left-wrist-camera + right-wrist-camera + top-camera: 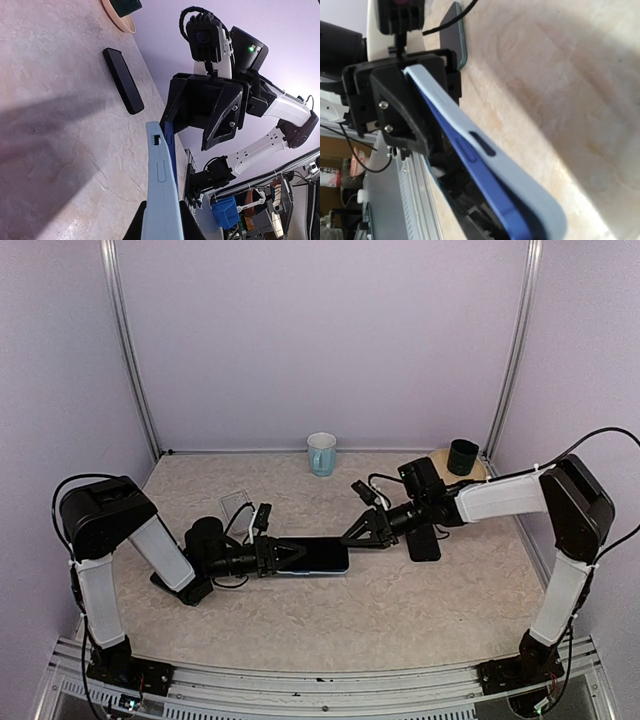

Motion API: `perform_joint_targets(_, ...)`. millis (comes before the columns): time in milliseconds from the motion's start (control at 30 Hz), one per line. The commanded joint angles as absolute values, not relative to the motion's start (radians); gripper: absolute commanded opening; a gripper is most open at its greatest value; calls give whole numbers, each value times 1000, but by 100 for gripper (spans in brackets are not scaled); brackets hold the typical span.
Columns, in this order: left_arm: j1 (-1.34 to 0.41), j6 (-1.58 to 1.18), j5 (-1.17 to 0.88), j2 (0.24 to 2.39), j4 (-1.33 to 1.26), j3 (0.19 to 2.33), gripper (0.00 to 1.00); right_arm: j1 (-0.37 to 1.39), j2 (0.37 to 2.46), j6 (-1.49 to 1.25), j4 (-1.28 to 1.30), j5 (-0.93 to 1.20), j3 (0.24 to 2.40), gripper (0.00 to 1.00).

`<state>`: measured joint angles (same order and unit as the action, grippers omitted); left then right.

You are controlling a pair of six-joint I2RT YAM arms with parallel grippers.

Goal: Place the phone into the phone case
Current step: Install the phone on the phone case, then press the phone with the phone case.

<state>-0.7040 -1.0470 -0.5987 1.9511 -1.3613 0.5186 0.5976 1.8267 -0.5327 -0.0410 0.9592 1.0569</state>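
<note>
My left gripper (290,554) is shut on a light-blue phone case (322,556) and holds it roughly flat just above the table. In the left wrist view the case (162,195) sits between my fingers (134,226). A dark-blue phone (169,145) lies along the case's open side, partly seated; in the right wrist view the phone (470,160) stands out from the case (520,175) along its edge. My right gripper (358,532) is at the far end of the phone, its jaws apart (197,117) on either side of it.
A black slab like a second phone (425,540) lies under the right arm, also in the left wrist view (122,80). A light-blue mug (321,453) stands at the back. A black cup (462,456) sits on a tan plate (440,458). A pale flat item (237,505) lies behind the left gripper.
</note>
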Motion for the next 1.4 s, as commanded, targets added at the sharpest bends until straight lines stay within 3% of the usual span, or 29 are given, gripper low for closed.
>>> perform_joint_targets(0,-702,-1023,-614,1934,-1373,528,0,562,1745,-471,-6,960,1031,44)
perform_joint_targets(500,-715,-945,-663,1836,-1373,523,0,551,1642,-392,3,1019,940,55)
perform_joint_targets(900,-750,-946,-734,1803,-1491,508,0,553,1577,-453,-252,1239,827,56)
perform_joint_targets(1367,-773,-1013,-785,1849,-1631,522,0,591,1586,-489,-358,1304,810,55)
